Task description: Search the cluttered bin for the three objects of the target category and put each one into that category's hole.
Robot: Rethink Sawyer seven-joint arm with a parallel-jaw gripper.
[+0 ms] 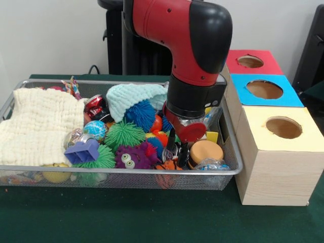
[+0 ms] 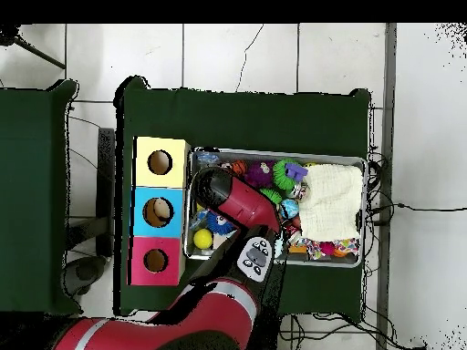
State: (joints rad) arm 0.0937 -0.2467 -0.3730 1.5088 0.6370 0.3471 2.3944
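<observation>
- Inside the cluttered bin (image 1: 230,171), your gripper (image 1: 177,147) sits low among the toys at the end nearest the boxes.
- You can tell its claw is apart, not clamped; the front view shows it.
- The yellow box (image 1: 277,152), blue box (image 1: 266,90) and red box (image 1: 251,62) holes show nothing clearly delivered, so judge most sorting as left.

Robot lab, red arm (image 1: 195,55) reaching over green-clothed table (image 1: 152,217), cables trailing on tiled floor (image 2: 237,55) beside table
</observation>
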